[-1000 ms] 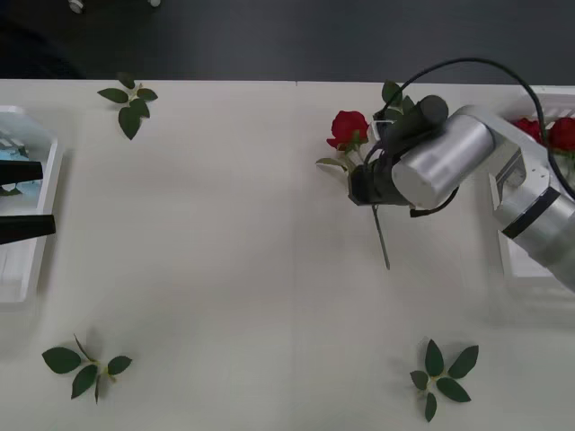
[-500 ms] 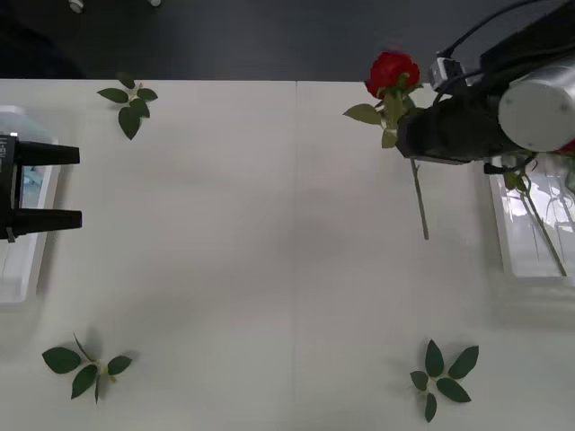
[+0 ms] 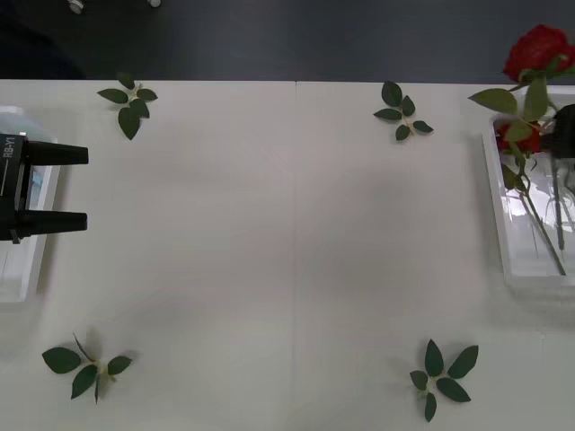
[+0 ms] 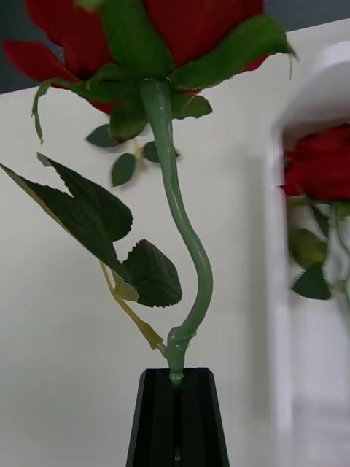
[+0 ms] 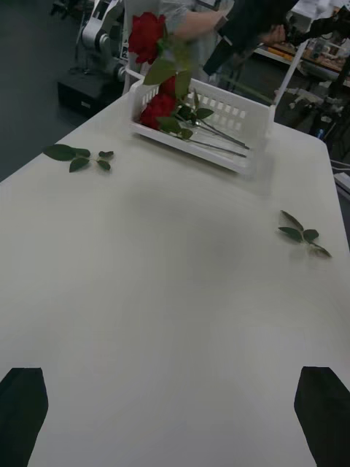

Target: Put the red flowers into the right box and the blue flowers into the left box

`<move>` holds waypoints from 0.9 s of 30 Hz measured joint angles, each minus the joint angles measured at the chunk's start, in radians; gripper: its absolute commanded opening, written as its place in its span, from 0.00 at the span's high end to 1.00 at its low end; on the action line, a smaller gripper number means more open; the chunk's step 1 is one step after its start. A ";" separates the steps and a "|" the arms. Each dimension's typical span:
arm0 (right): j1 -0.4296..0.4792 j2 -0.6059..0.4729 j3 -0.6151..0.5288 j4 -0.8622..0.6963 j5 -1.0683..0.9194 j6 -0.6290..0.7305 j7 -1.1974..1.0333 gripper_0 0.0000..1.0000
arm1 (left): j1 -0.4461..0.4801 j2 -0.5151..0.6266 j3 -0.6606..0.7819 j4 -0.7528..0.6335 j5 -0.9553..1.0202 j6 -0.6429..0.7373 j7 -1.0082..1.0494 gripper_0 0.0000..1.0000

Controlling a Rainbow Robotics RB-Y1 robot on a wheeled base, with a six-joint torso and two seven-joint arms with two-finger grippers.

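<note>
Right claw: the black right claw (image 4: 177, 419) is pressed together on the thin green stem of a deep-red artificial rose (image 3: 537, 52), pinching it about midway along the stem, at the far right edge of the scene.
Held rose: bloom up, stem bowed in a soft S above the pinch, leaves (image 4: 109, 233) fanning out to one side; it hangs over the far end of the right box.
Handling, my read: light as anything, and the stem looks wiry and springy, so the top-heavy bloom may sway. The bare stem is the place to take hold, never the petals.
Right box: the shallow white plastic tray (image 3: 503, 242) on the right of the worktop already holds red roses (image 3: 528, 136), stems lying lengthways toward the near end.
Left claw: the black left claw (image 3: 56, 187) stands spread and empty at the left edge, just over the left box (image 3: 27, 269).
Worktop: the pale worktop (image 3: 269, 251) carries loose green leaf sprigs (image 3: 128, 101) well apart; leave those.
Release, my guess: lower it flat so the stem settles beside the others.
</note>
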 measured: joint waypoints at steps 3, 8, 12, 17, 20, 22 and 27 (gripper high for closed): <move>0.043 -0.031 -0.051 -0.001 0.035 0.000 0.000 1.00 | 0.000 0.000 0.000 0.000 0.000 0.000 0.000 0.00; 0.095 -0.048 -0.076 0.000 0.228 0.000 0.000 1.00 | 0.000 0.000 0.000 0.000 0.000 0.000 0.000 0.00; 0.103 -0.048 -0.075 0.051 0.291 -0.015 0.000 1.00 | 0.000 0.000 0.000 0.000 0.000 0.000 0.000 0.00; 0.103 -0.048 -0.075 0.156 0.391 -0.049 0.000 1.00 | 0.000 0.000 0.000 0.000 0.000 0.000 0.000 0.00; 0.103 -0.048 -0.073 0.235 0.417 -0.125 0.003 1.00 | 0.000 0.000 0.000 0.000 0.000 0.000 0.000 0.00; 0.102 -0.048 -0.062 0.294 0.432 -0.191 0.005 1.00 | 0.000 0.000 0.000 0.000 0.000 0.000 0.000 0.00; 0.079 -0.048 0.002 0.416 0.473 -0.284 0.030 0.89 | 0.000 0.000 0.000 0.000 0.000 0.000 0.000 0.00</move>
